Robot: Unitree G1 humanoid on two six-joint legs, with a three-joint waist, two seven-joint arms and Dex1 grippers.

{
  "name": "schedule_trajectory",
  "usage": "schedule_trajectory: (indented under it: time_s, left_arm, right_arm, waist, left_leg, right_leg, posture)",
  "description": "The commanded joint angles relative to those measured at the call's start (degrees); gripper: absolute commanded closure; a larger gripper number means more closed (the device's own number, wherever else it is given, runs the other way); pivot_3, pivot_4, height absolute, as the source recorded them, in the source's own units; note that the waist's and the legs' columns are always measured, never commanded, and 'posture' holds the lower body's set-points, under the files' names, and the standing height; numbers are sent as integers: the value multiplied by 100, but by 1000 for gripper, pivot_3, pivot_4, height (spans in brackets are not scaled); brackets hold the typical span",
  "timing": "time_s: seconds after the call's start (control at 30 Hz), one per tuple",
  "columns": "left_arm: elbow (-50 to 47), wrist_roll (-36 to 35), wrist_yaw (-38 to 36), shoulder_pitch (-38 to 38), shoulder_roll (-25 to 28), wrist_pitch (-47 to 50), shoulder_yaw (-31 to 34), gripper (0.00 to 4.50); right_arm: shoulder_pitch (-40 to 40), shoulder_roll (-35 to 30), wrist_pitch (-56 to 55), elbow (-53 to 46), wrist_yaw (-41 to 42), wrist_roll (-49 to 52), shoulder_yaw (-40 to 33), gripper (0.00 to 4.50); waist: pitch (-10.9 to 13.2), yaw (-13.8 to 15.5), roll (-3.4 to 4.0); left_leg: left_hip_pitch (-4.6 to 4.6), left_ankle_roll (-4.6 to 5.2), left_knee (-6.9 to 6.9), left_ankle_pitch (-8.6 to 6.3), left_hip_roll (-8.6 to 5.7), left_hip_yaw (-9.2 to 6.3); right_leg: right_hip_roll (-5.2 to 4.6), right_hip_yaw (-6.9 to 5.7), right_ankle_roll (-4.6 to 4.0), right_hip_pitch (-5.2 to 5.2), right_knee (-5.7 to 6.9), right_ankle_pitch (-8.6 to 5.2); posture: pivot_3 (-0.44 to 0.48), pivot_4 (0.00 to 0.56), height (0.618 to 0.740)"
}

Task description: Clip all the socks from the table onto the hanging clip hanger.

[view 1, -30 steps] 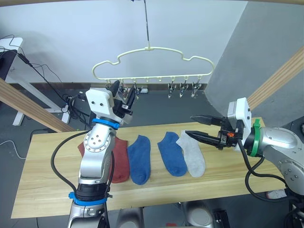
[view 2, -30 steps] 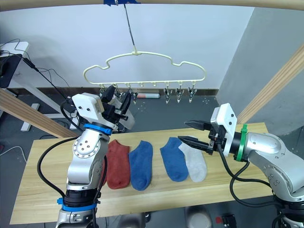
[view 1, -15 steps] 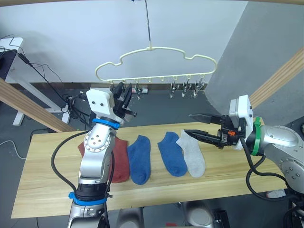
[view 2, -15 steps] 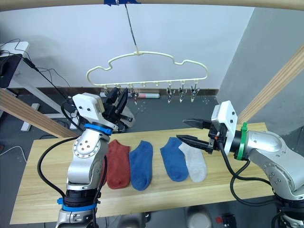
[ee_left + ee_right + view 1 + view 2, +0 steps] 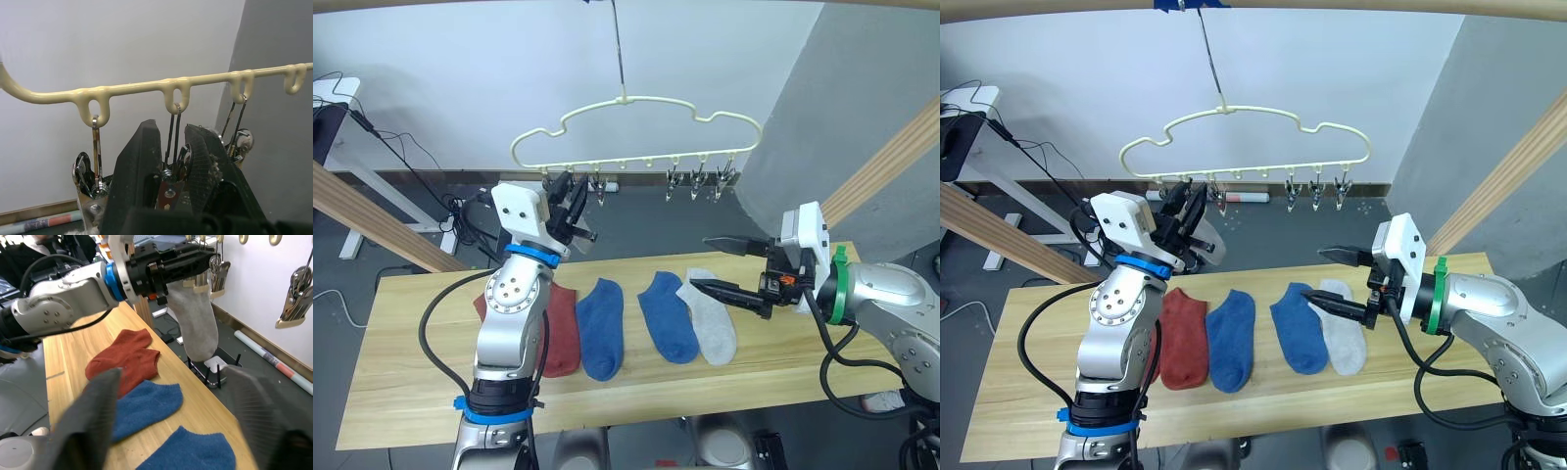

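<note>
My head pair looks down over the table (image 5: 411, 392), left wrist close under the clip hanger (image 5: 171, 88), right wrist facing across the same table

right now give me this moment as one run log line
left pincer: holds metal clip at light grey knit sock hung on cream-yellow plastic clip hanger | right pincer: open above pale wooden table

The cream clip hanger (image 5: 636, 132) hangs level above my table (image 5: 401, 372), its metal clips (image 5: 695, 181) dangling in a row, and a light grey sock (image 5: 195, 323) hangs limp from the clip at my left gripper (image 5: 1190, 211). On the pale wood lie rust-red socks (image 5: 560, 328), partly behind my left arm, then two blue socks (image 5: 604, 326) side by side, and another light grey sock (image 5: 713, 323) overlapping the right blue one's edge.
</note>
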Motion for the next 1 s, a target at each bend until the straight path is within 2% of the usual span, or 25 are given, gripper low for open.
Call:
schedule_trajectory:
  time_s: [0.03,0.2,0.4,0.5,0.73,1.0]
  left_arm:
    - [-376,-445,-117,-49,19,238,162,3859]
    - [-616,-1197,-245,-186,86,834,387,3860]
    - [-876,-1827,-334,-276,304,1460,581,3861]
    - [-983,-2106,-366,-317,432,1715,627,3862]
    - [-1083,-2549,-309,-460,521,2126,718,3862]
    - [-1148,-2898,-239,-489,628,2460,824,3863]
  right_arm:
    - [47,17,-147,-193,-2,-23,-2,0]
    - [257,66,-273,-165,-190,-455,280,0]
    - [644,288,-624,167,-928,-1792,943,0]
    - [901,633,-995,835,-1771,-3047,1618,0]
    - [1093,1615,-1751,2372,-2472,-4172,2243,0]
    - [1089,2437,-2240,3712,-2941,-4552,1968,0]
  waist:
    - [0,-1,0]
    - [0,4,0]
    - [0,6,0]
    - [-1,5,-1]
    - [-1,14,-2]
    - [-1,25,-2]
  left_leg:
    - [0,0,0,0,0,0]
    - [0,0,0,0,-1,-2]
    - [1,-1,0,0,0,-1]
    - [2,-1,0,1,0,-2]
    - [3,-2,-1,1,2,2]
    - [4,-2,-1,1,3,1]
  right_leg:
    - [0,0,0,0,0,0]
    - [0,-1,0,0,0,0]
    - [0,-1,0,0,0,0]
    - [1,-1,0,-1,2,0]
    - [-3,5,0,-2,1,0]
    - [-4,7,3,-1,1,2]
  posture:
    - [-265,325,740]
    - [-256,330,740]
    - [-241,333,740]
    - [-241,333,740]
    - [-227,334,740]
    - [-191,337,740]
